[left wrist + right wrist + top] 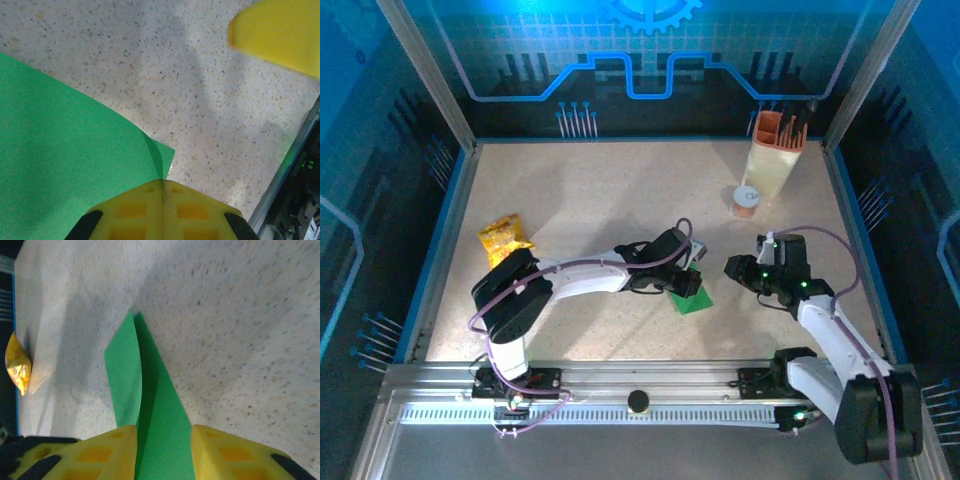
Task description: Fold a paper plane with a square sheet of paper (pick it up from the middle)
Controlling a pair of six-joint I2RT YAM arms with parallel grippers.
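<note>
The sheet of paper (pixel 698 300) lies near the middle of the speckled, stone-look table (pixel 590 190). It is thin, matte and bright green, and from above it shows as a small, partly folded patch. In the right wrist view the paper (pixel 150 385) is a long, narrow wedge with a sharp crease down its length, one flap standing slightly proud of the other.

The left gripper (pixel 688 278) sits over the paper's far edge. Close up, its blocky yellow plastic fingers (pixel 162 182) are pressed together along a thin seam. A curled corner of the paper (pixel 65 160) runs right up to the tips, but I can't tell whether it is nipped.

The right gripper (pixel 735 268) is just to the right of the paper. Its ribbed yellow fingers (pixel 164 427) are parted, with green showing in the gap.

A crinkled, shiny yellow-orange snack packet (pixel 504 239) lies well off to the left.
</note>
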